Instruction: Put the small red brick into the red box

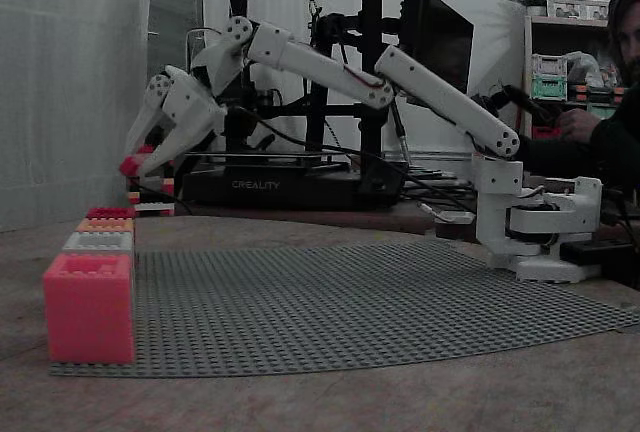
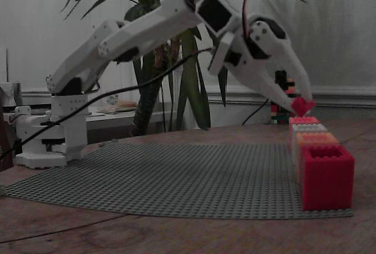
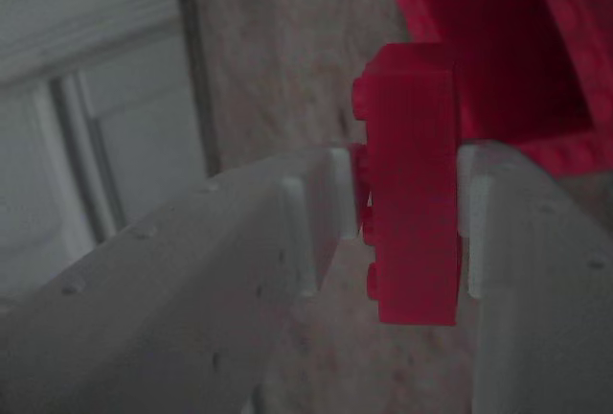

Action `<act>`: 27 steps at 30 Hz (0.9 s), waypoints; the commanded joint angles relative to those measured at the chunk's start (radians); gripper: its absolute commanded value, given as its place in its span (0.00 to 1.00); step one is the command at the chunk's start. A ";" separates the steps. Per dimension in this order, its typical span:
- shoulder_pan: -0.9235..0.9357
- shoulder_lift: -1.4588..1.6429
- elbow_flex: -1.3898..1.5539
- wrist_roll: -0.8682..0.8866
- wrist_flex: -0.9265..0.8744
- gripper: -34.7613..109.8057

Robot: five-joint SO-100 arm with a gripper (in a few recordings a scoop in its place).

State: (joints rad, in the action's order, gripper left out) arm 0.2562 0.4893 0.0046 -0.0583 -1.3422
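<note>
The small red brick is pinched between the white fingers of my gripper, which is shut on it. In both fixed views the gripper hangs above the row of boxes at the baseplate's edge with the brick at its tip. The red box is nearest in one fixed view and the farthest of the row in the other. In the wrist view the red box lies just behind the brick, its open top showing. How high the brick is over the box I cannot tell.
The row also holds a pinkish-coral box, a grey-white box and a pale orange box, all on the grey studded baseplate. A 3D printer and a small brick stack stand behind. A person sits at right.
</note>
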 commanded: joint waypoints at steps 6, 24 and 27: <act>0.032 -0.072 -0.232 -0.035 0.032 0.24; 0.040 -0.143 -0.290 -0.078 0.098 0.32; 0.037 -0.083 -0.245 -0.066 0.104 0.24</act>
State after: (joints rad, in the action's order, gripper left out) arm 0.2915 0.2961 -0.2071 -0.1150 -1.2609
